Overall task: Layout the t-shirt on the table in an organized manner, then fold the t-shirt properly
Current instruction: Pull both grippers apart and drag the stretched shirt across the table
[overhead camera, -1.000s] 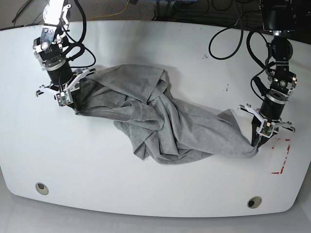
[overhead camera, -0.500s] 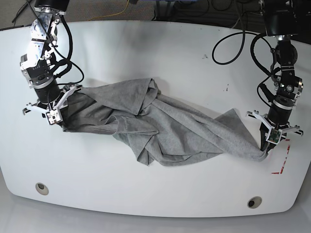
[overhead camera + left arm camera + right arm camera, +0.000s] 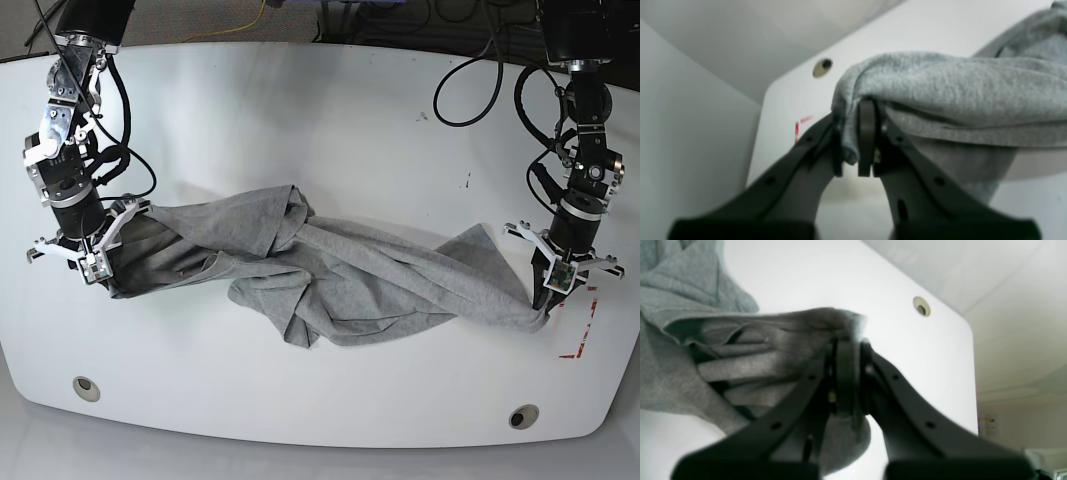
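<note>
The grey t-shirt (image 3: 330, 270) lies twisted and stretched across the white table (image 3: 320, 100) between both arms. At the base view's right, my left gripper (image 3: 547, 303) is shut on one end of the t-shirt (image 3: 940, 86); the left wrist view shows cloth pinched between its fingers (image 3: 867, 140). At the base view's left, my right gripper (image 3: 105, 285) is shut on the other end, where the t-shirt (image 3: 740, 350) bunches in folds against its fingers (image 3: 845, 373). No lettering shows.
A red outline mark (image 3: 582, 325) lies on the table just right of my left gripper. Two round holes (image 3: 86, 388) (image 3: 521, 417) sit near the front edge. Black cables (image 3: 480, 70) hang behind the right-hand arm.
The two grippers have drawn apart, the one at the base view's left moving outward and toward the front. The t-shirt is pulled longer and flatter between them.
</note>
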